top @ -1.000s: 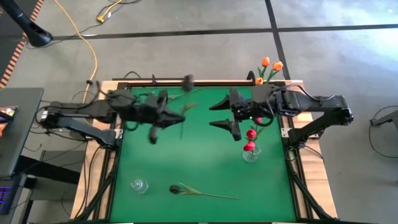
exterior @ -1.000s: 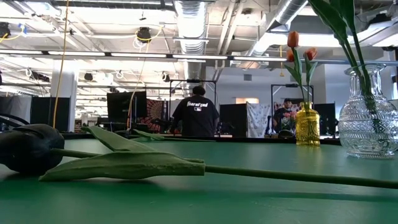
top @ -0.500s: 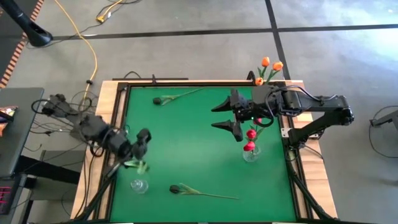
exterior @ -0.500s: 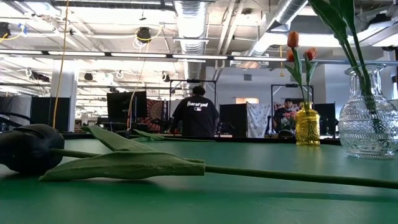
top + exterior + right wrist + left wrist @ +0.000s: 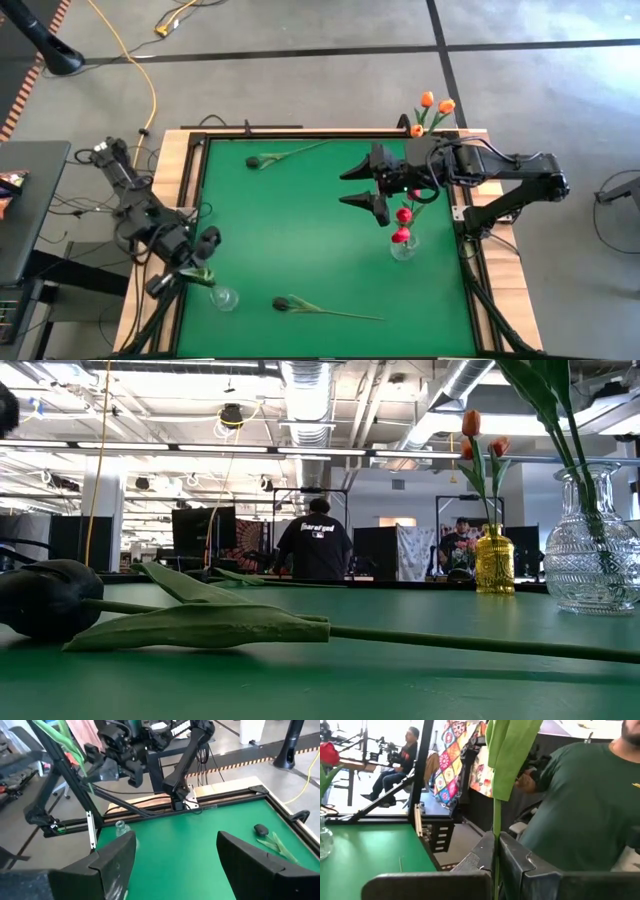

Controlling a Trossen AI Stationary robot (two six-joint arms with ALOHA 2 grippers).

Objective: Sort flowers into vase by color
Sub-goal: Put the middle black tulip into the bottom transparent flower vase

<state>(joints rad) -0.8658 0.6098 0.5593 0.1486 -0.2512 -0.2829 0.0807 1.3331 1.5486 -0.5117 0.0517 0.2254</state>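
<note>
My left gripper (image 5: 207,243) hovers over the table's near left corner, beside a small clear vase (image 5: 222,297), shut on a green-stemmed flower (image 5: 200,275). Its leaf (image 5: 510,750) shows in the left wrist view; its head is out of view. My right gripper (image 5: 365,190) hangs open over the table's right half, next to the clear vase of red tulips (image 5: 403,245). One dark tulip (image 5: 255,160) lies flat near the far edge. Another dark tulip (image 5: 283,303) lies flat near the near edge. Orange tulips stand in a yellow vase (image 5: 418,128). My left gripper pinches the flower's thin green stem (image 5: 496,855) between its two fingers (image 5: 520,865), just below the leaf. The fingers lie roughly level and across the stem, which stands upright in the hold. The flower is lifted off the table; I cannot tell whether its lower end reaches the small vase.
A raised frame (image 5: 190,190) edges the green table. A person in a green shirt (image 5: 585,805) stands close beyond the table's near left corner. The middle of the green mat (image 5: 300,230) is bare.
My left arm has swung fast from the far middle of the table toward the near left corner, carrying the flower, and now stands beside the small clear vase. The dark tulip near the far edge, hidden under the arm before, is uncovered.
</note>
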